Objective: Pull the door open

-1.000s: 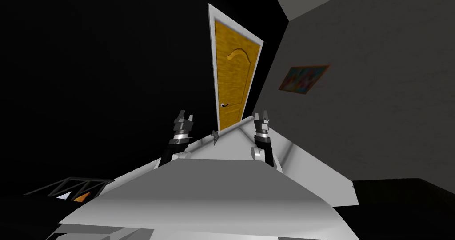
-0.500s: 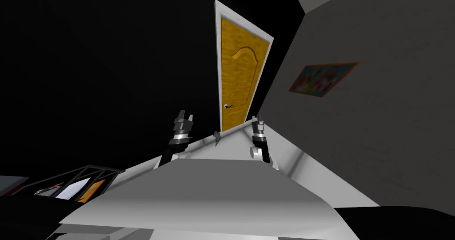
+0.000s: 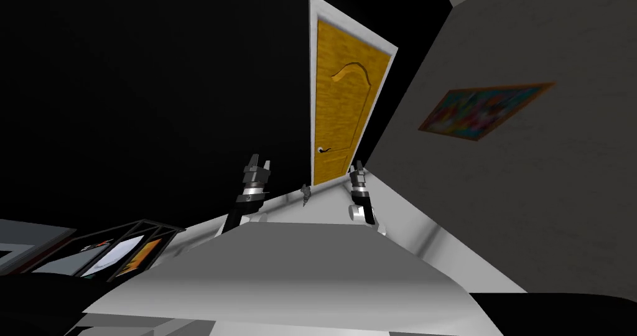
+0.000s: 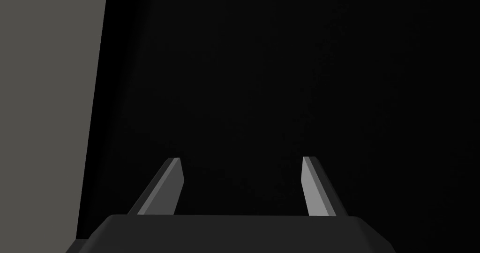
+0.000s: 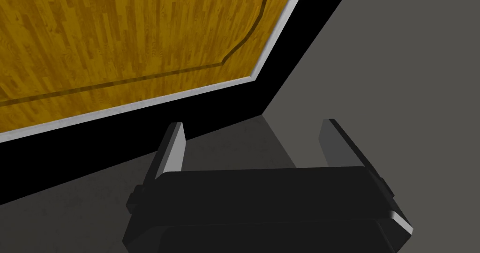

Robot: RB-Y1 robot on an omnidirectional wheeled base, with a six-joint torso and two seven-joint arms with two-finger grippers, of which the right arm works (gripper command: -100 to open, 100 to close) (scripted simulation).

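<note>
Ahead of me stands a yellow wood-grain door (image 3: 342, 96) in a white frame, with a small dark lever handle (image 3: 324, 150) near its left edge, low down. My right gripper (image 3: 355, 168) is open, raised in front of the door's lower right corner and apart from it. In the right wrist view the door (image 5: 126, 44) and its white frame lie beyond the open right gripper (image 5: 253, 128), nothing between the fingers. My left gripper (image 3: 258, 162) is open to the left of the door, and the left wrist view has the left gripper (image 4: 241, 163) facing a black area.
A grey wall (image 3: 529, 183) with a colourful framed picture (image 3: 485, 109) runs along the right. A black area lies left of the door. A dark wire-frame rack (image 3: 106, 254) with flat items stands at the lower left.
My view has swung left: the door, wall and picture have shifted to the right in the head view. The right gripper sits slightly lower and nearer the door. The left arm has not moved.
</note>
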